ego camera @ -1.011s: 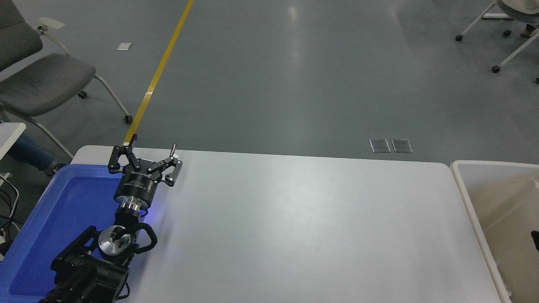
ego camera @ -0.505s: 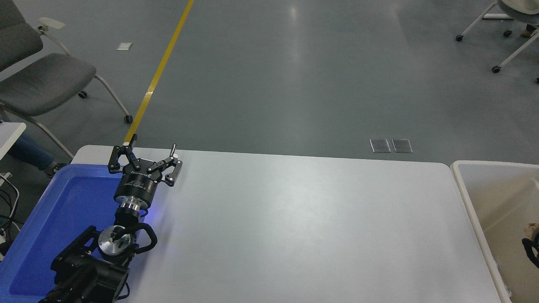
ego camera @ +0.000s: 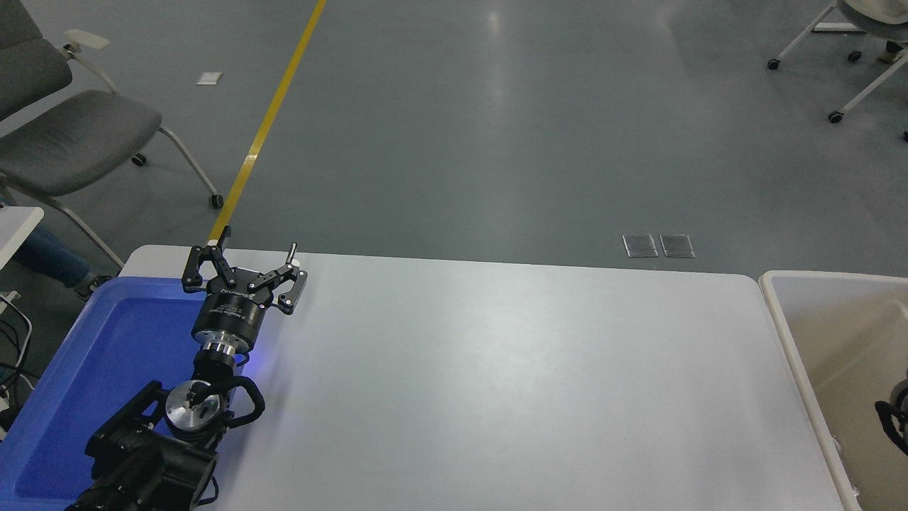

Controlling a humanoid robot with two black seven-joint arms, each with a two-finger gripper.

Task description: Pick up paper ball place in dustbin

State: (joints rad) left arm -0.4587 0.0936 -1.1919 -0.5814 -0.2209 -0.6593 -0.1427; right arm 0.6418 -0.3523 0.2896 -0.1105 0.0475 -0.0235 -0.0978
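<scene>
The dustbin (ego camera: 788, 341) is the off-white bin with pale inner walls at the table's right end. The paper ball is not visible anywhere in this view. Only a small piece of my right arm (ego camera: 895, 420), a black cable loop and a grey joint, shows at the right edge over the bin's inside; its gripper is outside the picture. My left gripper (ego camera: 245, 261) is parked at the table's far left corner, open, with nothing between its fingers.
A shallow bright blue tray (ego camera: 106, 355) lies under my left arm at the table's left end. The white table (ego camera: 496, 369) spans the middle. A grey chair (ego camera: 64, 135) stands on the floor at the upper left, and a person's leg (ego camera: 42, 257) shows at the left edge.
The piece of my right arm at the right edge has come a little further into view over the bin. The left arm has not moved.
</scene>
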